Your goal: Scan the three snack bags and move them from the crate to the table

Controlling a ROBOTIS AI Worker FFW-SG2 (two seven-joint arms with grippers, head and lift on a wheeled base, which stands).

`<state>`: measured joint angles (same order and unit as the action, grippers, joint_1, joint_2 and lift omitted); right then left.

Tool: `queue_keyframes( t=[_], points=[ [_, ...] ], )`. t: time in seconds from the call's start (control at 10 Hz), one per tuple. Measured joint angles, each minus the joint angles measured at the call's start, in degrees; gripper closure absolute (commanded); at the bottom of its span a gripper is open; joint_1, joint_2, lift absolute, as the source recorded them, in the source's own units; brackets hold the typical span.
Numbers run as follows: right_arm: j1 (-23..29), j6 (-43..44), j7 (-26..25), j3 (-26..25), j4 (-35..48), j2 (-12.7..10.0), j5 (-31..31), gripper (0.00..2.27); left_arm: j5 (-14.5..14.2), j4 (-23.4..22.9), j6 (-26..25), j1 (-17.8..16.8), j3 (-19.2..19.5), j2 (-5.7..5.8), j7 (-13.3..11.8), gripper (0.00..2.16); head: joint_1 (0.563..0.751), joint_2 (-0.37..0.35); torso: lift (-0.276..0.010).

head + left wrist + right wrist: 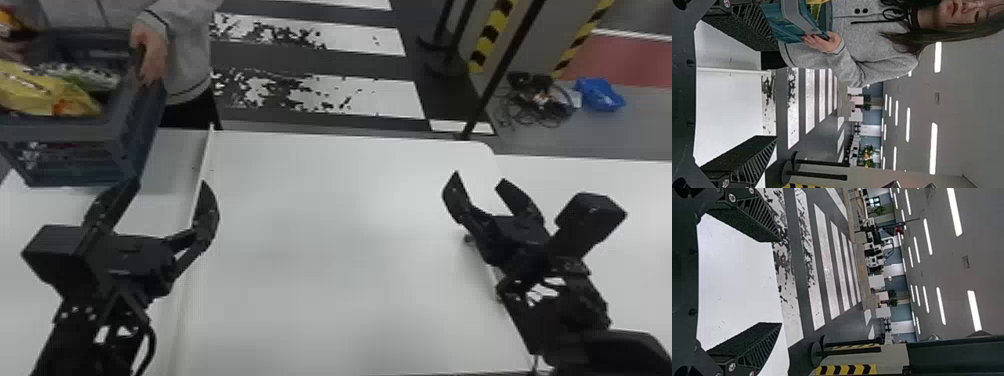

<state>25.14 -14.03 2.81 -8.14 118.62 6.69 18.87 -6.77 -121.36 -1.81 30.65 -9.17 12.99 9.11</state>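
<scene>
Left gripper [171,181], one: fingers well apart, empty. Right gripper [478,177], one: fingers parted, empty, well off to the right. Crate [65,126], one: ahead and to the left of the left gripper, near its outer fingertip, with a person's hand [151,56] at the rim. Contents: yellow bag [45,94] in front, green bag [94,79] just beyond; cannot tell the full count. Table [340,225]: under and between both grippers. Step in hand, by judgement: crate delivery, ahead of the first pick. Next: wait for a steady crate and clear rim, then left gripper forward and leftward, over the near wall, down to the yellow bag; gentle pinch, scan, set-down between the grippers.
</scene>
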Motion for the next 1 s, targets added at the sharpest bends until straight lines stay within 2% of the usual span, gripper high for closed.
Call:
queue_keyframes(
  t=[0.4, 1.0],
  points=[
    [-0.14, -0.01, 0.0, 0.04, -0.05, 0.32, 0.1, 0.13, 1.6, -0.16, 1.37, 0.19, -0.37, -0.26, -0.07, 0.09, 0.695, -0.133, -0.062],
    [-0.18, 0.0, 0.0, 0.29, -0.05, 0.34, 0.03, 0.13, 1.67, 0.18, 1.82, -0.06, -0.52, -0.15, -1.37, 0.09, 0.695, -0.137, -0.062]
  ],
)
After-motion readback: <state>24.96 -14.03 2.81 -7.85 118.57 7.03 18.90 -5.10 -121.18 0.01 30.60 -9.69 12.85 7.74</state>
